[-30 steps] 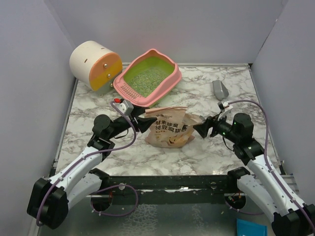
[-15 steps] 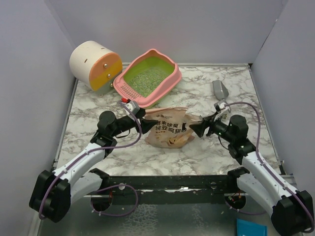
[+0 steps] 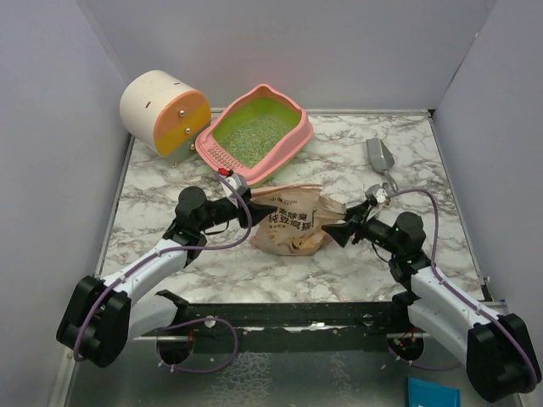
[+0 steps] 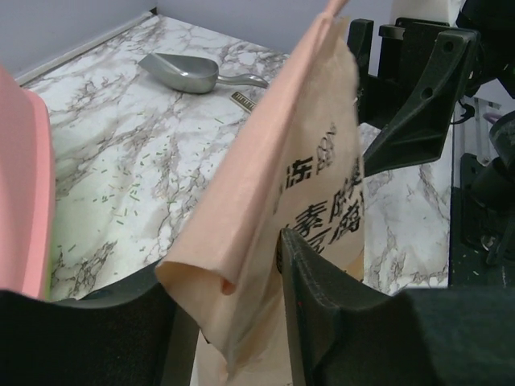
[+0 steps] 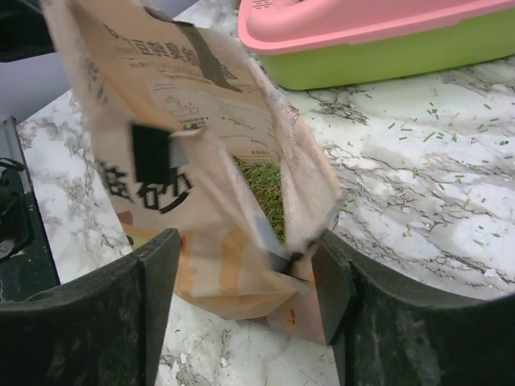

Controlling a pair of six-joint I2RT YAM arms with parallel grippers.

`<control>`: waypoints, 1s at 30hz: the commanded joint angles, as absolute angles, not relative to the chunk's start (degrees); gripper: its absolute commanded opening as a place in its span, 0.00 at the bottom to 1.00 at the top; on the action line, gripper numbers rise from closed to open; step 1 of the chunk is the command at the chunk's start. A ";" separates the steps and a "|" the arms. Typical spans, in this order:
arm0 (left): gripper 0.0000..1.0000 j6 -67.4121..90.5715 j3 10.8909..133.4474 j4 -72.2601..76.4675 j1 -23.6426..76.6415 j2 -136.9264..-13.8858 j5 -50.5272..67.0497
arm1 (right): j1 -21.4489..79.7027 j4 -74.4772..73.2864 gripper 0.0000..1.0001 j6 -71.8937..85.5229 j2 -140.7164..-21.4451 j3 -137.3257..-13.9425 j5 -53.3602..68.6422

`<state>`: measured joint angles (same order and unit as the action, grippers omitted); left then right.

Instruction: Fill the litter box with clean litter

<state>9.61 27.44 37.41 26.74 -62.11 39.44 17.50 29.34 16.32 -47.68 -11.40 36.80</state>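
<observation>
The pink litter box (image 3: 288, 144) with a lime-green inside stands at the back, holding pale greenish litter (image 3: 253, 136); its pink rim also shows in the right wrist view (image 5: 362, 28) and the left wrist view (image 4: 28, 185). A tan printed bag (image 3: 293, 222) lies in front of it. My left gripper (image 3: 251, 212) is open, with the bag's folded left edge (image 4: 241, 241) between its jaws (image 4: 229, 277). My right gripper (image 3: 336, 231) is open around the bag's torn right end (image 5: 245, 257), where green litter (image 5: 265, 193) shows inside.
A cream-and-orange cylinder (image 3: 164, 110) stands at the back left beside the box. A grey metal scoop (image 3: 380, 155) lies at the back right, also in the left wrist view (image 4: 181, 74). Loose granules (image 5: 434, 121) are scattered on the marble table. Grey walls enclose three sides.
Both grippers have closed in on the bag: the left moved right onto its left edge, the right moved left onto its open end. The bag has barely shifted.
</observation>
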 commanded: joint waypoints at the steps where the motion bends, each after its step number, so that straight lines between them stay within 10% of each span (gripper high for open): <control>1: 0.34 8.77 29.93 41.24 26.64 -64.03 41.58 | 17.40 37.34 0.57 17.31 -49.59 -10.51 38.01; 7: 0.00 7.00 30.18 42.68 26.08 -63.18 35.96 | 17.38 30.92 0.02 15.87 -41.43 -9.84 27.35; 30: 0.00 10.89 38.82 43.10 19.83 -71.79 44.80 | 17.29 11.41 0.01 22.92 -18.93 -11.13 6.91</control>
